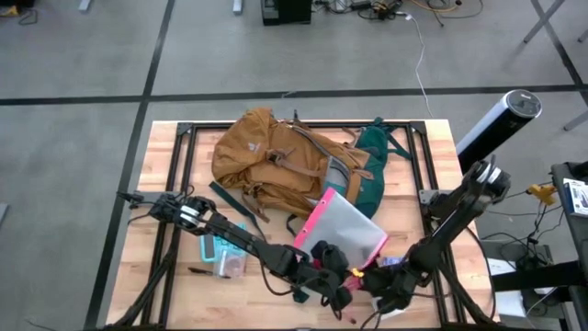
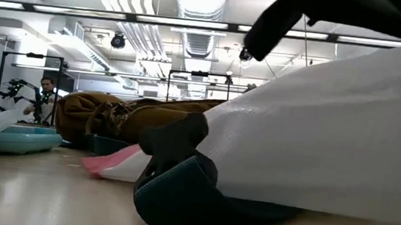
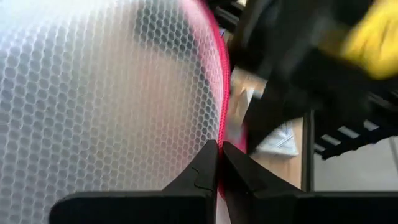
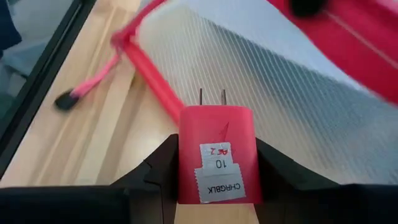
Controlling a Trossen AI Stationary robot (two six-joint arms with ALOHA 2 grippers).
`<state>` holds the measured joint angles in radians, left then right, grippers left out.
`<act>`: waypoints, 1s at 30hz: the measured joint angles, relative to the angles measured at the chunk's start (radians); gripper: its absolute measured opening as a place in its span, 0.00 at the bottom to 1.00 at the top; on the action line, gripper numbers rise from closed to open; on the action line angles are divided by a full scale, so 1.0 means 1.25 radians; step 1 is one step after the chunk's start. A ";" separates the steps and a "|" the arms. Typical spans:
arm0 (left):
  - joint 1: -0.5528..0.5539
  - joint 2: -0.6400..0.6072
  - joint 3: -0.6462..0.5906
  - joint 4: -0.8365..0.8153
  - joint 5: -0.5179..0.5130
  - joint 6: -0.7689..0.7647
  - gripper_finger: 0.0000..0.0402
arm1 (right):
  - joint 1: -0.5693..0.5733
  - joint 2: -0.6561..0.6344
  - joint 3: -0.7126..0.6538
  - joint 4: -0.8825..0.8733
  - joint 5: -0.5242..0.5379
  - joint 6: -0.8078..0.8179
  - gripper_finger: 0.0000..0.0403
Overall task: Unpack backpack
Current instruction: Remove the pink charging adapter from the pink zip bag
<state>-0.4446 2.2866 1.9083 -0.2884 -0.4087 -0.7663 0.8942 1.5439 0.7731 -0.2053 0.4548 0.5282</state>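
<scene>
Right now, nearest you at the bottom edge of the overhead frame, your right gripper [image 1: 397,299] sits low and right of centre. Its wrist camera shows the fingers [image 4: 155,168] pinching a red plug-in charger [image 4: 216,152] between them, one against each side of the block. The charger's two metal prongs point away from the wrist, and white labels are stuck on its upper face.

Just to the left, at bottom centre, your left gripper [image 1: 323,276] has its fingers [image 3: 200,174] pressed together on the pink zipper edge of the clear mesh pouch [image 1: 344,230]. In the left wrist view the pouch's honeycomb-patterned wall fills most of the frame, and the pink zip [image 3: 222,106] runs down into the closed tips.

In the overhead frame the pouch lies tilted just above both grippers, near the middle of the table [image 1: 165,156]. In the right wrist view its pink edge comes right up to the charger's prongs, though you cannot tell whether they touch. A pink cord with a dark end [image 4: 87,84] lies on the wood beside it.

Lower left of the frame, beside the left arm, a small teal item [image 1: 223,253] rests on the wood.

Farther back, at upper centre, the backpack [image 1: 271,161] lies on its side, mustard body to the left, dark green panel and straps to the right. Its right-hand end lies close to the pouch's upper edge.

In the table-level view, a person [image 2: 44,94] shows at far left.
</scene>
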 joint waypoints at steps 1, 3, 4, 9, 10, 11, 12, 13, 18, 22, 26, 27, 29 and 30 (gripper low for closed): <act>0.000 -0.005 0.000 -0.022 0.000 -0.002 0.00 | 0.010 -0.026 0.000 -0.042 -0.001 0.021 0.31; 0.000 -0.017 0.007 -0.078 -0.004 -0.008 0.00 | 0.028 -0.080 0.000 -0.129 -0.005 0.069 0.31; 0.000 -0.022 0.008 -0.099 -0.010 -0.011 0.00 | 0.038 -0.100 0.000 -0.173 -0.010 0.096 0.31; 0.004 -0.065 0.011 -0.178 -0.055 -0.017 0.00 | 0.065 -0.144 -0.013 -0.311 -0.011 0.212 0.31; 0.004 -0.074 0.011 -0.188 -0.064 -0.009 0.00 | 0.066 -0.143 -0.022 -0.309 -0.008 0.221 0.31; 0.004 -0.084 0.011 -0.193 -0.070 0.003 0.00 | 0.066 -0.140 -0.031 -0.299 -0.007 0.229 0.31; 0.004 -0.094 0.011 -0.209 -0.078 0.017 0.00 | 0.065 -0.135 -0.038 -0.282 -0.005 0.232 0.31; 0.004 -0.102 0.011 -0.228 -0.085 0.032 0.00 | 0.063 -0.130 -0.044 -0.258 -0.004 0.231 0.31; 0.011 -0.125 0.009 -0.290 -0.129 0.057 0.00 | 0.055 -0.105 -0.050 -0.139 0.015 0.199 0.31; 0.025 -0.118 -0.009 -0.299 -0.133 0.055 0.00 | 0.050 -0.105 -0.048 -0.036 0.013 0.157 0.31; 0.045 -0.111 -0.037 -0.321 -0.159 0.044 0.00 | 0.050 -0.103 -0.048 -0.001 0.007 0.142 0.31; 0.051 -0.114 -0.037 -0.322 -0.160 0.044 0.00 | 0.050 -0.099 -0.048 -0.002 0.006 0.142 0.31; 0.061 -0.133 -0.037 -0.324 -0.162 0.062 0.00 | 0.048 -0.086 -0.048 -0.002 0.006 0.142 0.31; 0.066 -0.145 -0.035 -0.324 -0.164 0.077 0.00 | 0.047 -0.078 -0.049 0.001 0.006 0.141 0.31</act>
<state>-0.3626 2.1048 1.8641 -0.6937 -0.6132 -0.6700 0.9526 1.4469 0.7124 -0.2035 0.4625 0.7039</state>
